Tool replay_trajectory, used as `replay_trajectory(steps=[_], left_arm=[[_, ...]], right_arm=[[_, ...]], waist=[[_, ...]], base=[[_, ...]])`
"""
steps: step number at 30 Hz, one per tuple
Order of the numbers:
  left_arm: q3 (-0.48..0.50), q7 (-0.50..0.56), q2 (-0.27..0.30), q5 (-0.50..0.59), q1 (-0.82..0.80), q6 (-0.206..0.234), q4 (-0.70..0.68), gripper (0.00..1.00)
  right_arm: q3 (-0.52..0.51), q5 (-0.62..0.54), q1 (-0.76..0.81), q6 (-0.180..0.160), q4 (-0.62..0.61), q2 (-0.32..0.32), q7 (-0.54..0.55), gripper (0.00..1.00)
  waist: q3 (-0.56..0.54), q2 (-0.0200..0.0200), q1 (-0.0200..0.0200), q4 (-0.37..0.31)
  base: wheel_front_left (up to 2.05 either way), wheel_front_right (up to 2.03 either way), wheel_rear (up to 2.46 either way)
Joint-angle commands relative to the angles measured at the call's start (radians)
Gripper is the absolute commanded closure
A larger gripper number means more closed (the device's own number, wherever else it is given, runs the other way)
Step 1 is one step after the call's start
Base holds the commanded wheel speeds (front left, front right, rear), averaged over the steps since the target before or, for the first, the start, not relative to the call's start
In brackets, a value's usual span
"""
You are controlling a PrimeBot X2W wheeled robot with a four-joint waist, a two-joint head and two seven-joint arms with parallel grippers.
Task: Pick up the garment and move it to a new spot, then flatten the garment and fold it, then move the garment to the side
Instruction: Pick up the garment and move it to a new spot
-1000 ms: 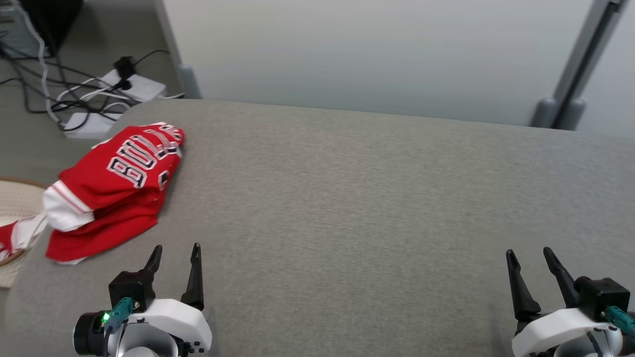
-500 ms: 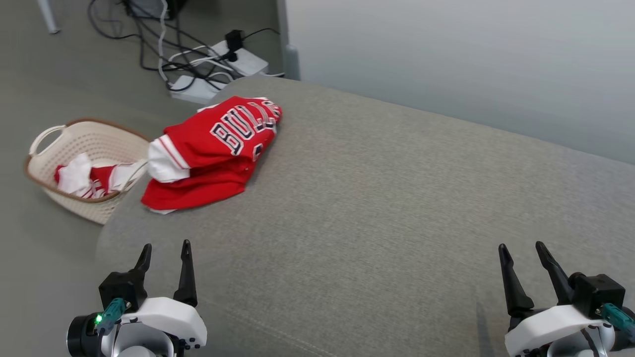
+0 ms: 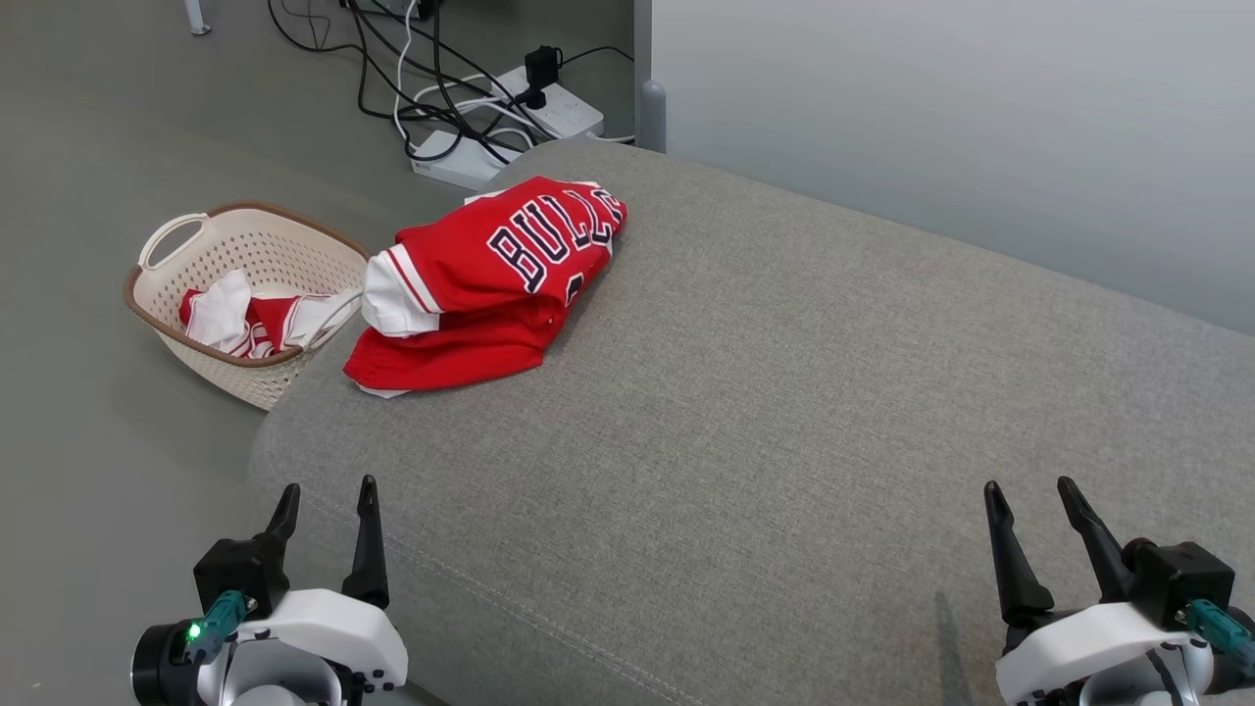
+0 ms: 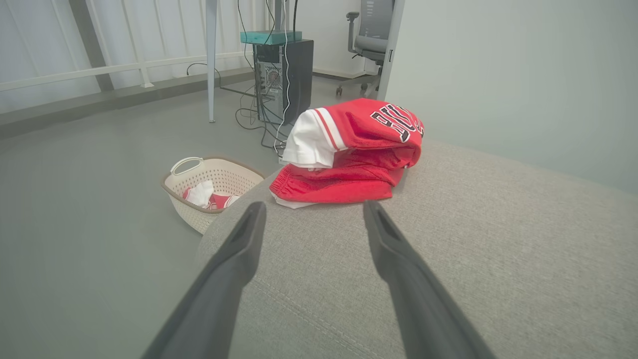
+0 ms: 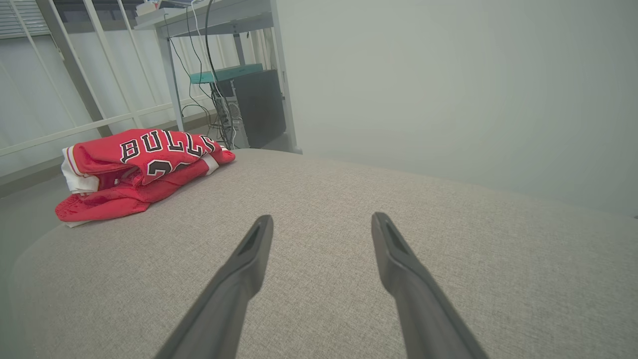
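**Stock on view: one jersey, two idle claws**

I count, from the head view:

1. Red jersey (image 3: 490,284), loosely folded with the lettering up, lying at the far left corner of the grey cushion (image 3: 784,412).
2. Left claw (image 3: 328,484), fingers spread and empty, at the cushion's near left edge, well apart from the jersey.
3. Right claw (image 3: 1028,483), likewise spread and empty, at near right.
4. Cream basket (image 3: 250,380) on the floor just beside the cushion, with red-and-white cloth inside.
5. Power strips (image 3: 549,103) and cables on the floor beyond.

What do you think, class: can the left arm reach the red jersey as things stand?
Probably yes. The left gripper has open, empty jaws, and just bare grey cushion lies between it and the red jersey; the basket stands aside.
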Motion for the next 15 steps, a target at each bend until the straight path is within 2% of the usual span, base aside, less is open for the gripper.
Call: replay_trajectory(steps=[1, 8, 15], left_arm=[[0.029, -0.012, 0.023, -0.012, -0.053, 0.006, -0.022, 0.00], [0.022, -0.007, 0.026, -0.018, -0.058, 0.006, -0.023, 0.00], [0.022, 0.031, 0.050, -0.046, -0.142, -0.037, -0.042, 0.00]], right_arm=[[0.022, -0.001, -0.032, 0.000, -0.026, -0.011, -0.014, 0.00], [0.022, 0.006, -0.031, 0.000, -0.027, -0.007, -0.014, 0.00], [0.027, 0.008, -0.047, 0.000, -0.045, -0.010, -0.014, 0.00]], waist=[[0.000, 0.0000, 0.0000, 0.001], [0.002, 0.0000, 0.0000, 0.004], [0.034, 0.0000, 0.0000, -0.015]], base=[[0.00, 0.00, 0.00], [0.00, 0.00, 0.00], [0.00, 0.00, 0.00]])
